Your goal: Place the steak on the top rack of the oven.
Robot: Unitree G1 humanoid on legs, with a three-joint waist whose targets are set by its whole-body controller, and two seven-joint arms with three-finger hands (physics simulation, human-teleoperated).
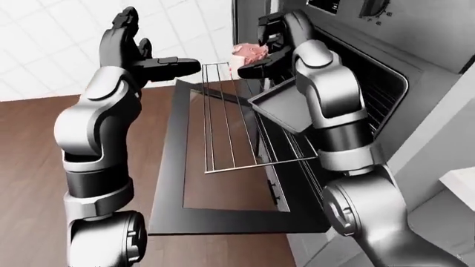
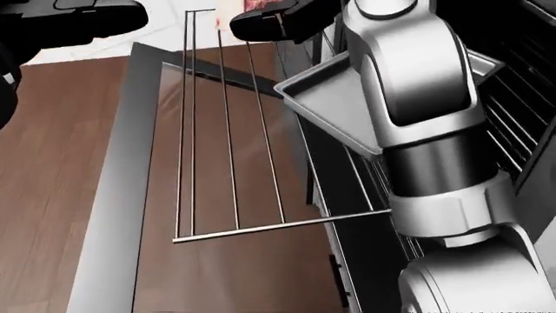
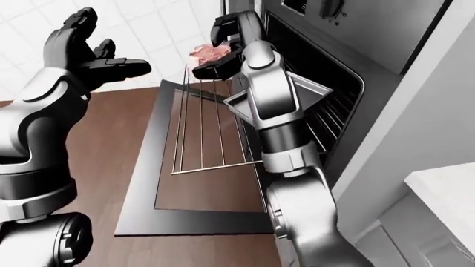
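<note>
The oven [image 3: 349,67] fills the right side of the eye views, its cavity dark and open. Its door [image 1: 167,183] lies folded down flat over the wooden floor [image 1: 29,167], glass pane up. A wire rack [image 1: 223,133] is pulled far out over the door, and beside it a grey metal tray [image 1: 285,108] juts tilted from the cavity, just below the right forearm.

The right arm [image 1: 334,105] rises from the bottom right of the left-eye view, bent at the elbow, reaching up and leftward across the oven mouth. The right hand [image 1: 269,47] is at the top, above the far end of the rack, with its dark fingers closed around the steak [image 1: 249,53], a pink, marbled piece that shows just left of the fingers. The steak is held in the air over the rack, not resting on it.

The left arm [image 1: 93,128] stands raised at the left, clear of the oven. The left hand [image 3: 89,53] is spread wide, fingers apart, holding and touching nothing.
</note>
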